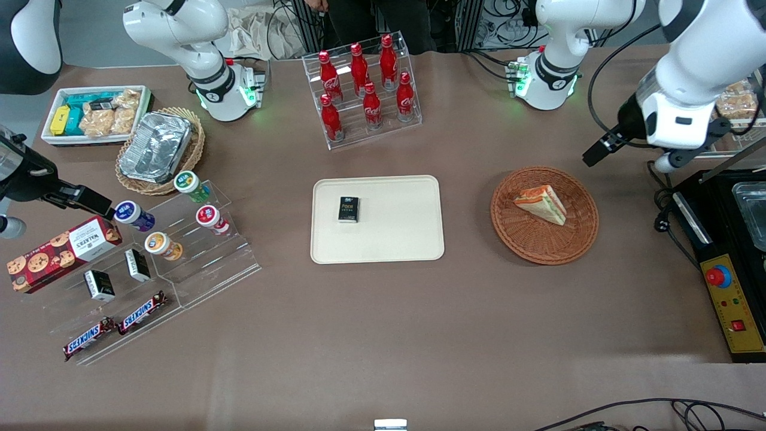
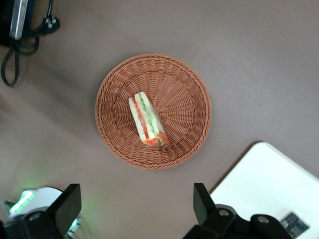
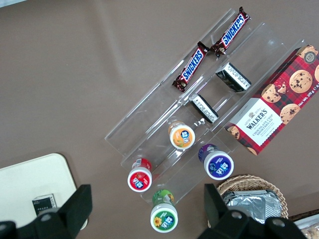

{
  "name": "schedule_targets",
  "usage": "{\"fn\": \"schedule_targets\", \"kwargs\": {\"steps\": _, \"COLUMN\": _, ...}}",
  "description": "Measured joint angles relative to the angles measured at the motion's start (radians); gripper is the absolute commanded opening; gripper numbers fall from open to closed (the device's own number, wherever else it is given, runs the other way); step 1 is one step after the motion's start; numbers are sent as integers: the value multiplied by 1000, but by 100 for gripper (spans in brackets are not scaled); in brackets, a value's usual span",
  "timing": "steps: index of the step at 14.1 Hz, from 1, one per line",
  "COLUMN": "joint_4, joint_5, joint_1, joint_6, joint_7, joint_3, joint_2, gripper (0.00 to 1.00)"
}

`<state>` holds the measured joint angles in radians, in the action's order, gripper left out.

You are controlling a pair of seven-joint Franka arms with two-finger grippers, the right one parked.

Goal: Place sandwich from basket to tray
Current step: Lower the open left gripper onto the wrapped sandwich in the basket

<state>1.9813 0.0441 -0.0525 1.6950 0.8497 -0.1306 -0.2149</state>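
We see the tray (image 1: 383,242) first, with a small black box (image 1: 348,209) on it and lots of bare room beside the box. Near the tray sits the basket (image 1: 526,245), and the sandwich (image 1: 541,203) lies inside it, long side flat. Our gripper (image 2: 137,206) hangs high above the basket, fingers wide apart, holding nothing.

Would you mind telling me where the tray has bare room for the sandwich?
The tray is bare except for a small black box near one corner; the side toward the basket is free. The open gripper hangs above the basket and sandwich.
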Motion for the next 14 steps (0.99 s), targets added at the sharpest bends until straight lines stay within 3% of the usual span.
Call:
{"fn": "schedule_targets", "kwargs": {"steps": 6, "joint_4": 199, "joint_5": -1, "joint_1": -1, "joint_6": 176, "joint_7": 203, "joint_3": 1, "joint_2": 3, "gripper": 100}}
{"fn": "schedule_targets", "kwargs": {"steps": 11, "joint_4": 405, "joint_5": -2, "joint_1": -9, "joint_6": 432, "joint_7": 336, "joint_3": 0, "joint_2": 34, "gripper": 100}}
{"fn": "schedule_targets", "kwargs": {"steps": 14, "joint_4": 459, "joint_5": -2, "joint_1": -15, "joint_6": 526, "joint_7": 403, "joint_3": 0, "joint_2": 69, "gripper": 100}}
